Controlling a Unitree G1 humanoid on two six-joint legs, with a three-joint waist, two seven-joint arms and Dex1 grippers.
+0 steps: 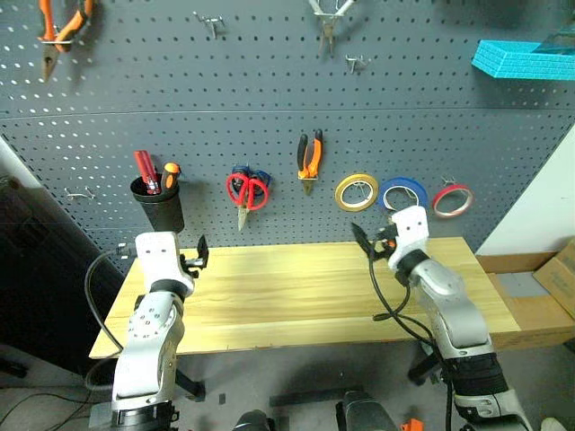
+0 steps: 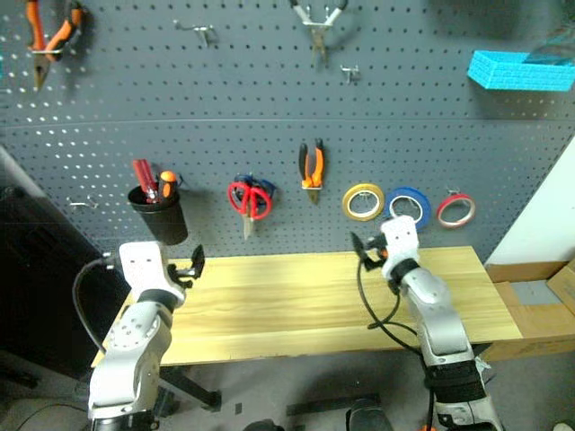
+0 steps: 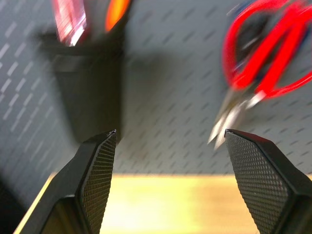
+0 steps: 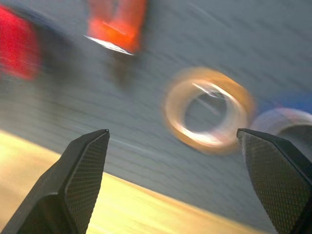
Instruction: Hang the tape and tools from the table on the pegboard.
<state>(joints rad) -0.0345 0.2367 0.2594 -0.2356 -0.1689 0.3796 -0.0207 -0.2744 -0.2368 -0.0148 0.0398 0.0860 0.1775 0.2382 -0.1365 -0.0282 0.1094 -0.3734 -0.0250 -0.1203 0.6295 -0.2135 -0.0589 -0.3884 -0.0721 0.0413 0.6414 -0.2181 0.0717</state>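
Far left, up high: we are seeing orange-handled pliers (image 1: 56, 31) hanging near the top corner of the pegboard (image 1: 269, 90).
Black cup (image 1: 160, 205): it is hanging on the board, holding a red-handled tool and the screwdriver (image 1: 170, 173) with its orange tip poking up.
Left gripper (image 1: 200, 253): we are holding it well above the left end of the table (image 1: 296, 296), fingers spread apart and gripping nothing; in its wrist view the cup and the scissor blades are sitting beyond the fingers (image 3: 100, 180).
Red-handled scissors (image 1: 246, 193): they are hanging on the board, blades pointing down, overlapping a blue-handled pair behind them.
Small pliers (image 1: 309, 158): orange-and-black handles up, hanging right of the scissors.
Top middle: another pair of pliers (image 1: 327, 18) and bare metal hooks (image 1: 358, 63) are showing on the upper panel.
Yellow roll (image 1: 356, 191) and blue roll (image 1: 402, 194): they are hanging side by side on hooks.
Right gripper (image 1: 363, 239): we are carrying it over the table's back edge below the yellow roll, fingers wide apart and empty.
Tape (image 1: 452, 200): the thin red ring is hanging on a hook just right of the blue roll.
Far right: a turquoise block (image 1: 526, 58) is sitting high up, and cardboard boxes (image 1: 557, 278) are lying beyond the table's end.
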